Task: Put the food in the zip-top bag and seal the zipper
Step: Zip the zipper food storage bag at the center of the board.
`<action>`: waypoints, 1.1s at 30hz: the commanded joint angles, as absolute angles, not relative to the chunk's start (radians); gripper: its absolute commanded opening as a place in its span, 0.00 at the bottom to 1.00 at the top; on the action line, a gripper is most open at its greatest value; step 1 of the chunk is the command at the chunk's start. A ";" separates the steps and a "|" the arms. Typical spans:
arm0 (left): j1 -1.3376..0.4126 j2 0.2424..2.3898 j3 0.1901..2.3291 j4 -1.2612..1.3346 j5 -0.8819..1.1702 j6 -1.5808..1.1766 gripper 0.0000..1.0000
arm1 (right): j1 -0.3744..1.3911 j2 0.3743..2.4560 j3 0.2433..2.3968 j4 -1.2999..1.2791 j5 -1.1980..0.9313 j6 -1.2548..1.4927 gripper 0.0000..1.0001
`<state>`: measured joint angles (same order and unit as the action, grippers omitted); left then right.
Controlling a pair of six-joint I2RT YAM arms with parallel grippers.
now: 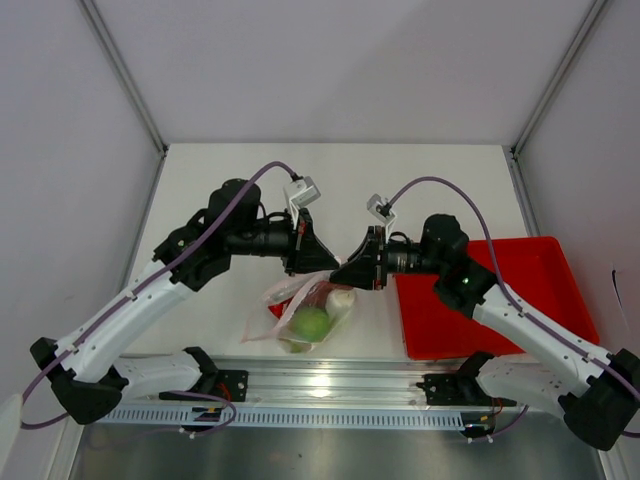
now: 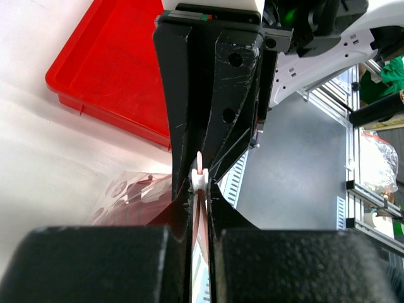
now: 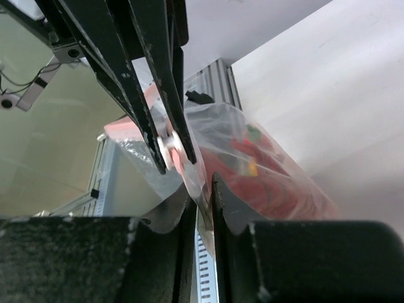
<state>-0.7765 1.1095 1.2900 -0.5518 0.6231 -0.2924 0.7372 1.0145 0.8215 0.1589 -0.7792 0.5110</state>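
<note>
The limp, slippery zip-top bag [image 1: 268, 322] sags with food [image 1: 311, 322], so hold its stiffer zipper [image 2: 199, 161]: left claw [image 2: 201, 202] pinches it, right claw [image 3: 202, 189] stands narrow, its grip impossible to tell.

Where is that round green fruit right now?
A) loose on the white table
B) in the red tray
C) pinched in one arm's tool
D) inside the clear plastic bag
D: the round green fruit shows through the plastic of the clear bag, left of the red tray.
</note>
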 commanded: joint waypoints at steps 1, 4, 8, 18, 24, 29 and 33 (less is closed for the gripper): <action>-0.775 1.115 1.350 -0.551 0.661 -0.275 0.00 | 0.732 1.048 0.932 0.042 -0.886 0.402 0.18; -0.775 1.121 1.354 -0.554 0.666 -0.273 0.01 | 0.721 1.087 0.974 0.003 -0.932 0.370 0.22; -0.775 1.126 1.358 -0.557 0.670 -0.273 0.00 | 0.709 1.115 0.977 0.014 -0.982 0.374 0.11; -0.775 1.137 1.368 -0.644 0.586 -0.253 0.01 | 0.672 1.017 0.827 0.297 -0.801 0.570 0.00; -0.775 1.123 1.342 -0.684 0.586 -0.247 0.01 | 0.661 0.963 0.799 0.371 -0.655 0.687 0.00; -0.775 1.092 1.336 -0.695 0.607 -0.259 0.01 | 0.655 0.974 0.802 0.363 -0.626 0.706 0.00; -0.775 1.092 1.357 -0.699 0.615 -0.259 0.01 | 0.663 1.011 0.811 0.362 -0.691 0.683 0.00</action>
<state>-0.7746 1.1275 1.3285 -0.6262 0.5743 -0.2687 0.6785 0.9939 0.7826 0.2710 -0.7158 0.6815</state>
